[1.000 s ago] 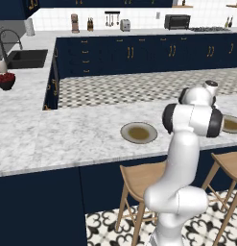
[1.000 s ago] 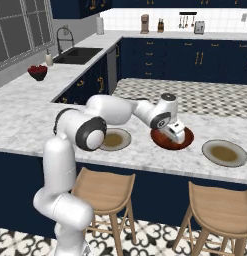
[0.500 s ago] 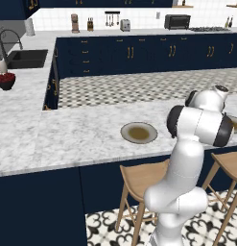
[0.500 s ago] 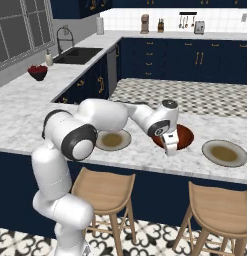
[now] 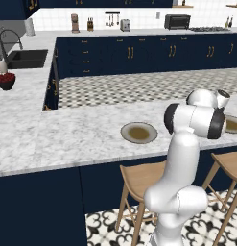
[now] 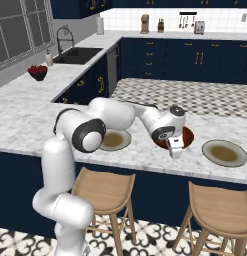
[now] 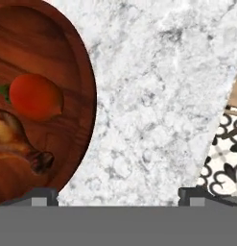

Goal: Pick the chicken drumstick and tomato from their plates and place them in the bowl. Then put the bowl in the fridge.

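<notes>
The bowl (image 7: 72,57) holds one tomato (image 7: 36,96) and one chicken drumstick (image 7: 17,141); two plates (image 6: 114,140) bare, gripper (image 7: 117,194) spread wide, empty.

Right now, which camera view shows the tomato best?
The hand view: the tomato lies large and red in the bowl, beside the drumstick. In the right base view the arm covers most of the bowl.

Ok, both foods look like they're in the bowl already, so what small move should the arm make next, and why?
Probably shift the gripper sideways over the bowl's rim to grasp it. The tomato and chicken drumstick lie inside the bowl, while the open fingers straddle bare marble counter beside it.
</notes>
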Motion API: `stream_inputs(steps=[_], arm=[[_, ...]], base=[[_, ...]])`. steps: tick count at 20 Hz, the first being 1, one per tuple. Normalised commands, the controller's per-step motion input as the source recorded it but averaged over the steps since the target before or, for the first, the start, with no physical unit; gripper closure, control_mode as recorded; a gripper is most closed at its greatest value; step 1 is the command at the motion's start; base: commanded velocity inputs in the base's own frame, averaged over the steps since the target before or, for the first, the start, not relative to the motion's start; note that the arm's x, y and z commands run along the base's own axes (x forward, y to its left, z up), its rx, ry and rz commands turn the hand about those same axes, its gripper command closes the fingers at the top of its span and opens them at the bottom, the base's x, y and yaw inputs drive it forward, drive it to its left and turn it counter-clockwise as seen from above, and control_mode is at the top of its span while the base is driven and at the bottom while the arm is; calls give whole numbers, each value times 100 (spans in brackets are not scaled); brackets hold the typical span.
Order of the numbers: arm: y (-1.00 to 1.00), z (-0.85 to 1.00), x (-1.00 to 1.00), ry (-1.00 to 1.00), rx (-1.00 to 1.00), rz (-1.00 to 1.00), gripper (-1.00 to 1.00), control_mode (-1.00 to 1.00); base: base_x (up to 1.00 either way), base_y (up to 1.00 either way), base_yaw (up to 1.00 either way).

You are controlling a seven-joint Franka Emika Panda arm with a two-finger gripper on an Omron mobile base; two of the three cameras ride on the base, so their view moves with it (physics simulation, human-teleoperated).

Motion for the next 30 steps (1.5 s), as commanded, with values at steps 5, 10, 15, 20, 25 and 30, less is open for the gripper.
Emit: stream_inputs(steps=[5,10,15,20,25,30], arm=[[-6,-32,45,0,3,0,-100,-100],[0,-24,43,0,4,0,-100,-100],[0,-27,36,1,6,0,-100,-100],[0,-20,30,0,3,0,100,-100],[0,-6,9,0,2,-1,100,-100],[0,28,-25,-8,0,-7,100,-100]], base=[[0,0,0],[0,0,0],[0,0,0],[0,0,0],[0,0,0],[0,0,0]])
